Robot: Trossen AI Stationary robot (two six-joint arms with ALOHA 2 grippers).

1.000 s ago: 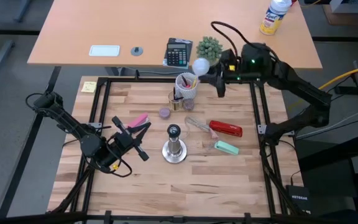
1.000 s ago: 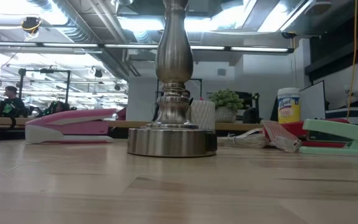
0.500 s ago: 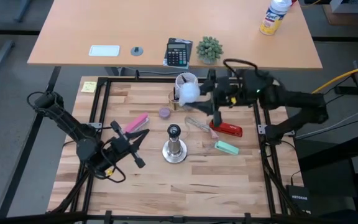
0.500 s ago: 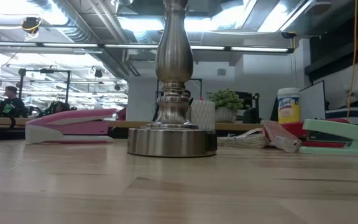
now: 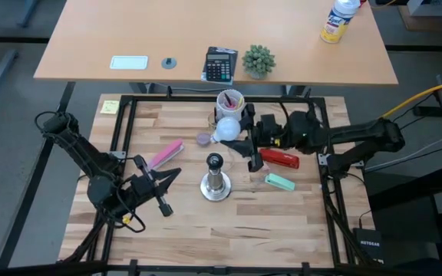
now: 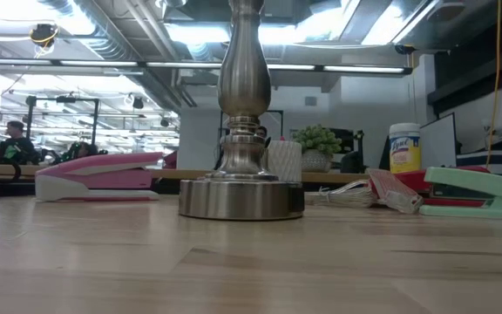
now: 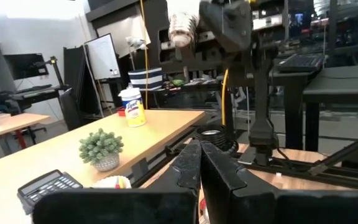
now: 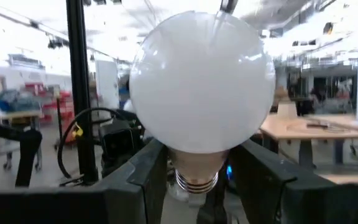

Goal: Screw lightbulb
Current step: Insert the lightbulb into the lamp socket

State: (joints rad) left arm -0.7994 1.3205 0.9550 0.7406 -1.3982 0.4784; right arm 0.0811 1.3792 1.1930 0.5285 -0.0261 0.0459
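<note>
The white frosted lightbulb point(image 5: 225, 129) hangs in the air above the table's far middle, with my right gripper point(image 5: 242, 132) shut on it. It fills the right wrist view point(image 8: 202, 84). In the left wrist view it shows small and high up point(image 7: 182, 28). The silver socket stand point(image 5: 215, 181) rests on its round base point(image 6: 240, 197) at mid-table, its open socket point(image 5: 215, 161) up. The bulb is on the stand's far side and higher. My left gripper point(image 5: 159, 192) is shut and empty point(image 7: 199, 177), level above the table left of the stand. My right gripper pinches the bulb's narrow neck, above its silvery screw base point(image 8: 196, 179), between its two fingers point(image 8: 143, 180). The fingers come from the table's right, about level and tipped a little upward. The round globe sticks up above the fingertips, lifted clear of everything.
Around the stand lie a pink stapler point(image 5: 166, 153), a purple cap point(image 5: 203, 139), a red stapler point(image 5: 279, 159) and a green stapler point(image 5: 279, 182). A white cup of pens point(image 5: 230, 101) stands at the far edge. A black frame point(image 5: 125, 138) borders the tabletop.
My right gripper has carried the bulb from the far edge beside the cup toward the table's near-left, closer to the stand, and its wrist has tipped nearer to level. My left gripper has swung slightly toward the near edge, still shut.
</note>
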